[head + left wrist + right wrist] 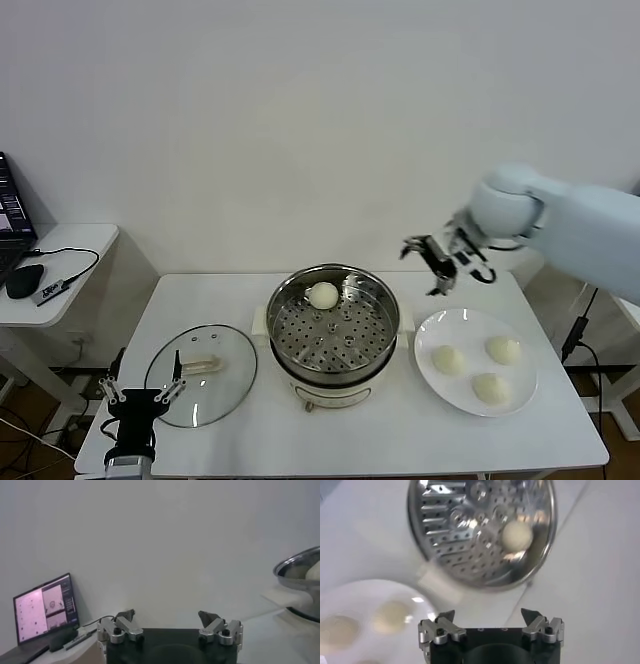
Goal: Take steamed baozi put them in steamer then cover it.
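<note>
White table (300, 440) before a plain wall carried the steamer (333, 330) at its centre, one baozi (323, 295) on the tray's far side. Three baozi (447, 359) lay on a plate (432, 385) toward the right edge. Right gripper (432, 262) hung above the far right, fingers released, empty. Left gripper (140, 392) waited at the near left corner by a glass lid (200, 385), fingers released.

One baozi (323, 295) in uncovered steamer (333, 352)

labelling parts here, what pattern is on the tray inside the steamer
Shiny metal dotted with rows of small round holes across the perforated tray; clearest in the head view.
</note>
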